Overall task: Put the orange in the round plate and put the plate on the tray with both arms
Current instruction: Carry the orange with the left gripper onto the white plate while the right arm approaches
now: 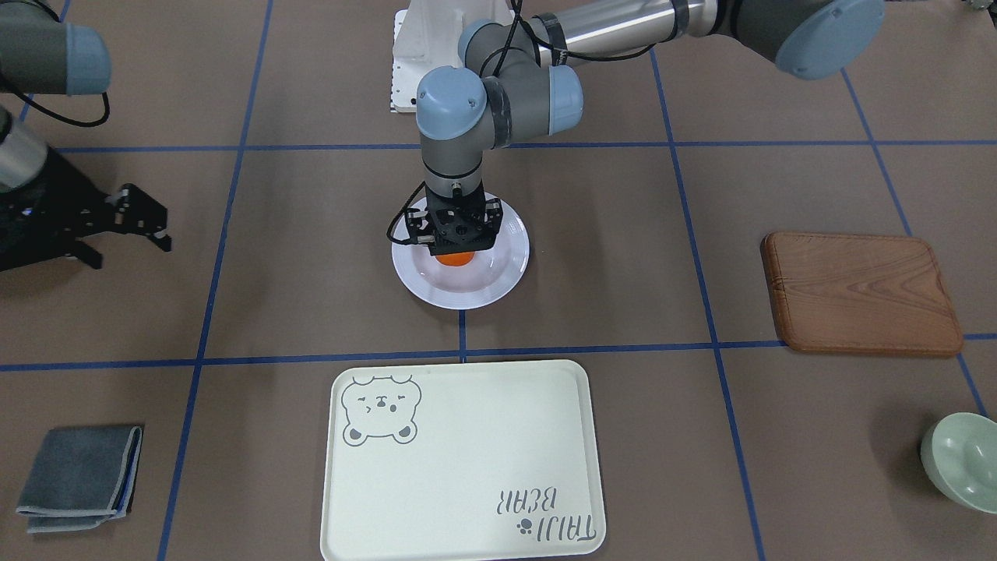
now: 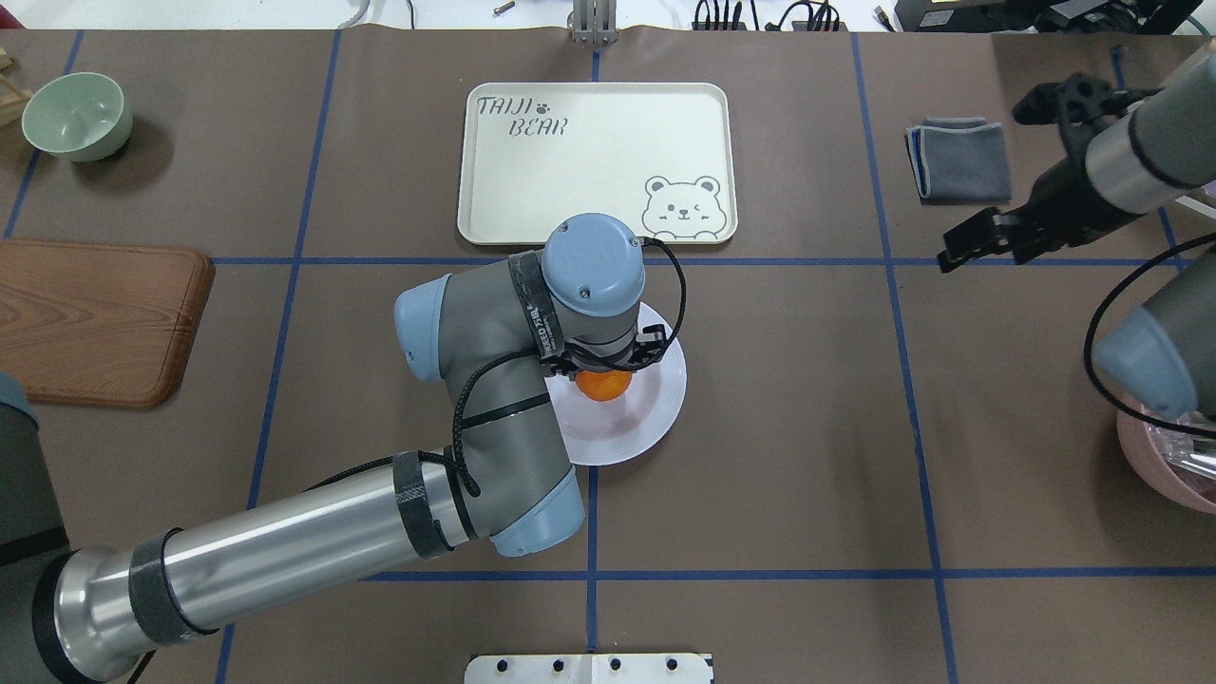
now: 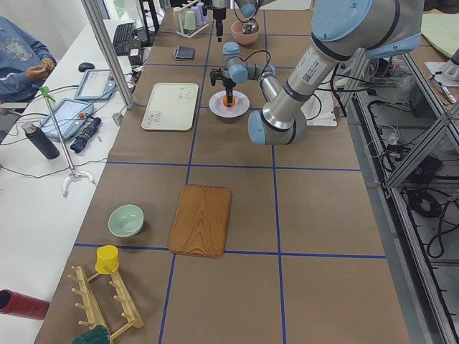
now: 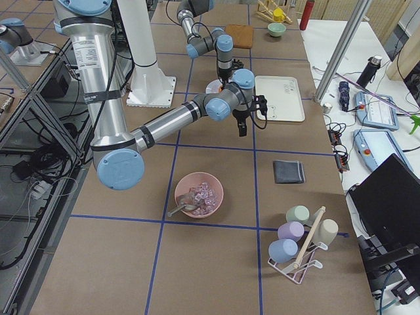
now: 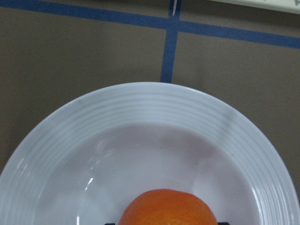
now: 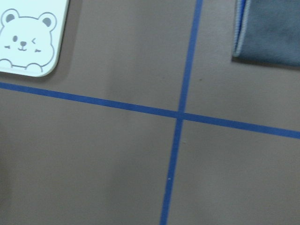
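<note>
Jaws first: the left gripper [image 1: 455, 248] points straight down with its two fingers on either side of the orange [image 1: 454, 260]. From the wrist view, dark fingertips show at both flanks of the fruit, so I'd say it is gripped. I cannot tell whether it already rests on the plate or hangs just above it.

The right gripper [image 2: 980, 185] is spread wide and holds nothing. It is moving fast well out to the robot's right of the busy jaws, over bare table, probably coming in to help with the plate.

The tray [image 1: 467, 467] is the biggest thing that matters. It lies beyond the left jaws on the side away from the robot's base, across a strip of blue tape and near but apart from the plate. Nothing is on it (handy, since the plate needs the room).

The wooden board [image 1: 861, 292] sits well off to the robot's left of those jaws and has no part in this.

The round plate [image 1: 506, 269] is directly beneath the left jaws, which hang over its hollow rather than its ridged rim. That is a sensible spot, as the dip should stop the fruit from rolling.

The orange is smallest, between the fingers and over the plate's middle. The first step looks nearly done; the plate itself has not yet gone to the tray.
</note>
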You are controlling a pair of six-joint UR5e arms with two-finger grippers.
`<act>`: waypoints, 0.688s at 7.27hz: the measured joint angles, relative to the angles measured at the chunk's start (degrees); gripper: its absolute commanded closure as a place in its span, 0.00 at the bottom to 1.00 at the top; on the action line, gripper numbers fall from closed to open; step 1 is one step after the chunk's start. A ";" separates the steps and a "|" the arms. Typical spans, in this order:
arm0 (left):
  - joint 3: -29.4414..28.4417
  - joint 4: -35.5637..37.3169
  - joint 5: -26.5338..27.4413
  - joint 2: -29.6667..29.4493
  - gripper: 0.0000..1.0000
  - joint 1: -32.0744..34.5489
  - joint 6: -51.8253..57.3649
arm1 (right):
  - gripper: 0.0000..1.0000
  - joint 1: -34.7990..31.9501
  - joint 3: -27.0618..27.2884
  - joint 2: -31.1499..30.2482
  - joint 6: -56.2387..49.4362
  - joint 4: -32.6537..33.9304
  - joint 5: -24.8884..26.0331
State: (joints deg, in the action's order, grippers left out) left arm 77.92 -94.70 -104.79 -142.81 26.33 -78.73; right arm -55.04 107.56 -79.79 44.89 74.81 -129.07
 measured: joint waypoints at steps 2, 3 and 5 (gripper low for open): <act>0.76 -1.42 0.02 1.86 0.02 0.04 0.10 | 0.00 8.12 -2.35 2.71 15.75 -10.39 2.22; 1.87 -1.39 -0.14 2.25 0.02 0.69 0.10 | 0.00 11.04 -3.62 4.96 20.79 -12.30 3.35; 8.34 0.07 -5.23 4.61 0.02 5.55 0.40 | 0.00 15.92 -7.69 9.34 29.23 -16.70 6.21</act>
State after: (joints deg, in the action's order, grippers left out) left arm 86.26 -94.63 -110.02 -138.20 31.88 -78.33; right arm -39.12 99.86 -70.45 74.12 58.11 -122.86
